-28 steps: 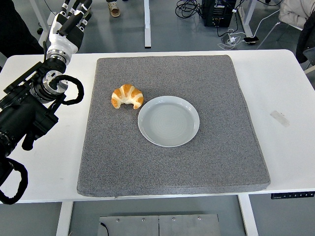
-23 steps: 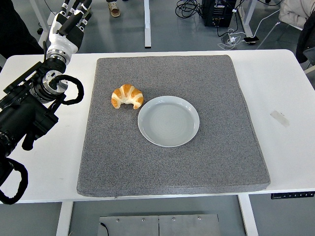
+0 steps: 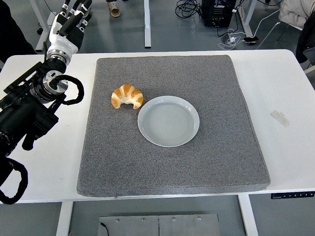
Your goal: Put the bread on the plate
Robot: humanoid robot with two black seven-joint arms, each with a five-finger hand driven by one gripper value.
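Fingers (image 3: 74, 11) of the left hand (image 3: 69, 22) are held straight and loosely together, gripping nothing, past the far left corner of the table (image 3: 290, 88), with the black left arm (image 3: 29, 108) stretched along the left edge. No right hand is seen. A grey mat (image 3: 172, 167) is spread over most of the white table. The croissant (image 3: 127, 96) is laid on the mat toward its left side, just beside the upper left rim of the plate (image 3: 169, 121), which is set near the mat's middle. A strip of tape (image 3: 279, 118) is stuck near the table's right edge. Beyond the far edge, grey floor (image 3: 167, 27), table legs (image 3: 146, 22), cables (image 3: 189, 7) and a black box (image 3: 219, 11) are seen
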